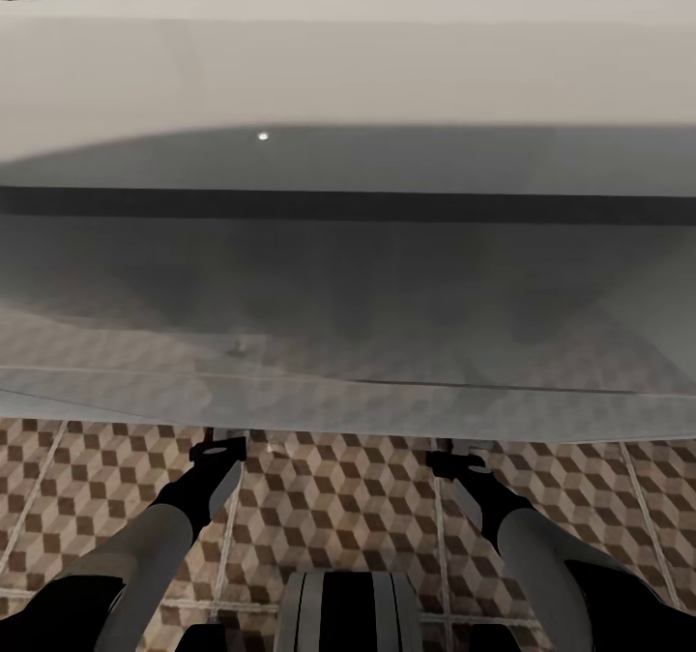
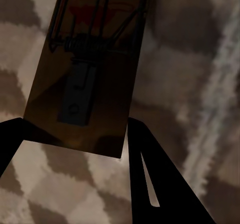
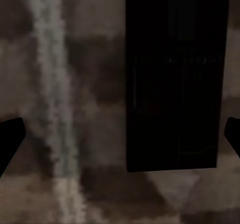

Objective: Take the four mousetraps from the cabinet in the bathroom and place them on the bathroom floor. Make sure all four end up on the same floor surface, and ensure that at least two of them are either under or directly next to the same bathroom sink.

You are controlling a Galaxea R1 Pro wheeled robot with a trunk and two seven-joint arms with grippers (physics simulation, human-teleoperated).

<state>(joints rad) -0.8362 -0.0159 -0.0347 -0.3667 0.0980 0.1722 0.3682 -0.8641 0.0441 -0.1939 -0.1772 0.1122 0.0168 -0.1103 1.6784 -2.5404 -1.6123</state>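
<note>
The left gripper (image 2: 75, 149) pinches the near end of a mousetrap (image 2: 85, 74) over the cube-patterned bathroom floor (image 2: 190, 59), while the right gripper (image 3: 120, 134), fingers spread wide, hangs over a second mousetrap (image 3: 172, 79) lying on the tiles just ahead.

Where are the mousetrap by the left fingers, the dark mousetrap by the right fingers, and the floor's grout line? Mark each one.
mousetrap (image 2: 82, 79): left wrist view, on the brown board below the spring.
dark mousetrap (image 3: 175, 79): right wrist view, on the middle of its shadowed board.
grout line (image 3: 50, 84): right wrist view, on the pale strip between the patterned tiles.
</note>
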